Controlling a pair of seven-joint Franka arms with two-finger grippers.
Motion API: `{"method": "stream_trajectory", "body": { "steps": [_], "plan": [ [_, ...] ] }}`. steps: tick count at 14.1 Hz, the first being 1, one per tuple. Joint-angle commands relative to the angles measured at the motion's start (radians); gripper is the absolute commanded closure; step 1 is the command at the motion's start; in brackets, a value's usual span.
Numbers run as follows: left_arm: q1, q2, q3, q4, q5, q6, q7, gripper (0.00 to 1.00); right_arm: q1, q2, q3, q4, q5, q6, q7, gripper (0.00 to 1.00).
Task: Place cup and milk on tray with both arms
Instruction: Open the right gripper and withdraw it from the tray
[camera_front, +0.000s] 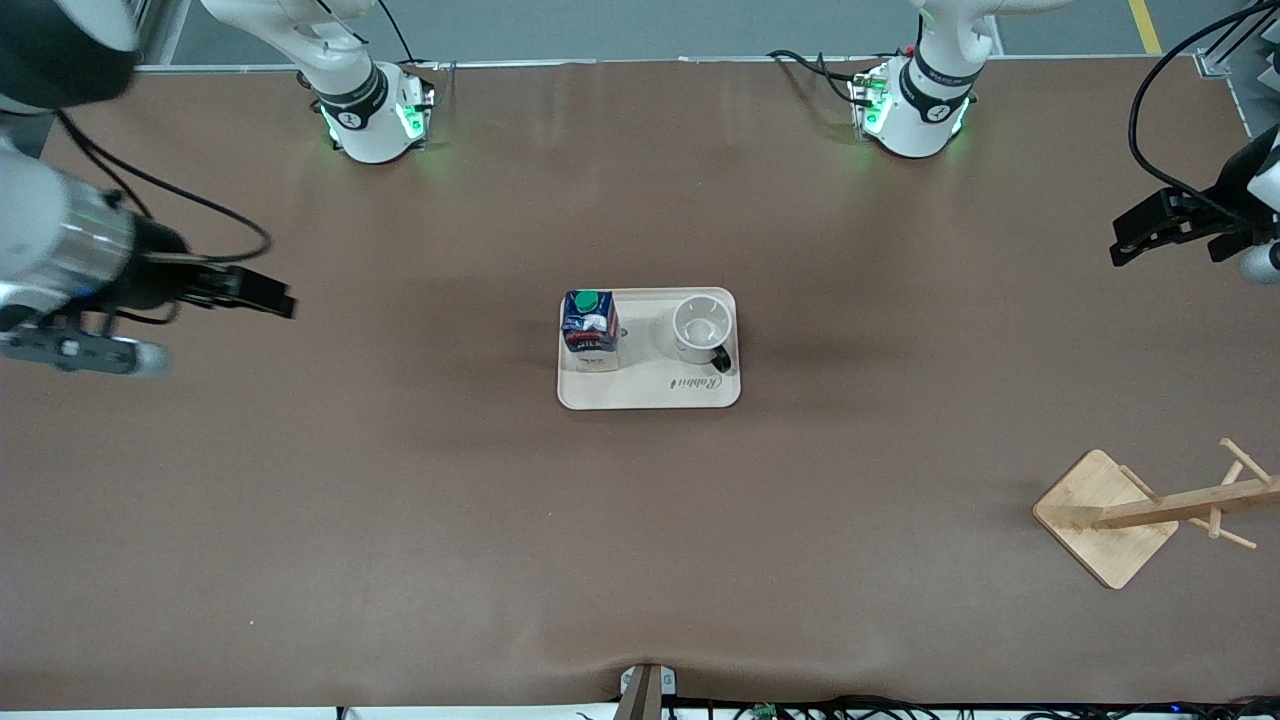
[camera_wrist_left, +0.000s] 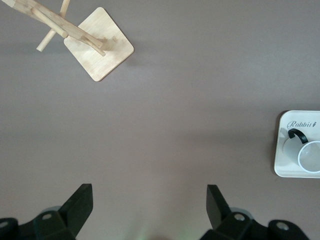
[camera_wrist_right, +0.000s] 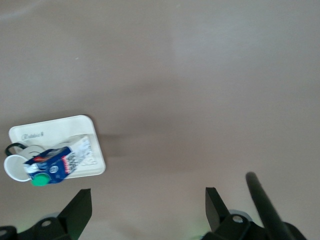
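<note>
On the brown table (camera_front: 400, 500), the "Rabbit" tray (camera_front: 648, 392) held milk (camera_front: 589, 330) and cup (camera_front: 702, 328); my left gripper (camera_front: 1135, 238) and right gripper (camera_front: 270, 297) hung spread apart, empty.

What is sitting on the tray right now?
On the tray stand the milk and the cup, both upright and apart, the cup's mouth open and looking empty. The tray surface under each is covered.

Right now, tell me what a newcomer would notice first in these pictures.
Mid-table, the cream tray already carries the blue milk and the white cup, standing upright side by side. Both arms are pulled back, the left claw and right claw open and empty at the table's ends. A wooden rack stands toward the left arm's end.
</note>
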Motion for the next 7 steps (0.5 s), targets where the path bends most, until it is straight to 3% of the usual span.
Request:
{"method": "stream_trajectory", "body": {
  "steps": [1, 4, 7],
  "plan": [
    [-0.006, -0.012, 0.008, -0.007, -0.02, -0.007, -0.002, 0.0, -0.052, -0.121, 0.02, -0.123, -0.085, -0.012, -0.091, 0.0],
    [-0.004, -0.017, 0.008, -0.005, -0.02, -0.007, -0.002, 0.0, -0.067, -0.28, 0.018, -0.344, -0.103, 0.078, -0.169, 0.0],
    [0.0, -0.028, 0.008, -0.004, -0.02, -0.014, 0.007, 0.0, -0.105, -0.272, 0.004, -0.335, -0.171, 0.107, -0.304, 0.0]
  ]
}}
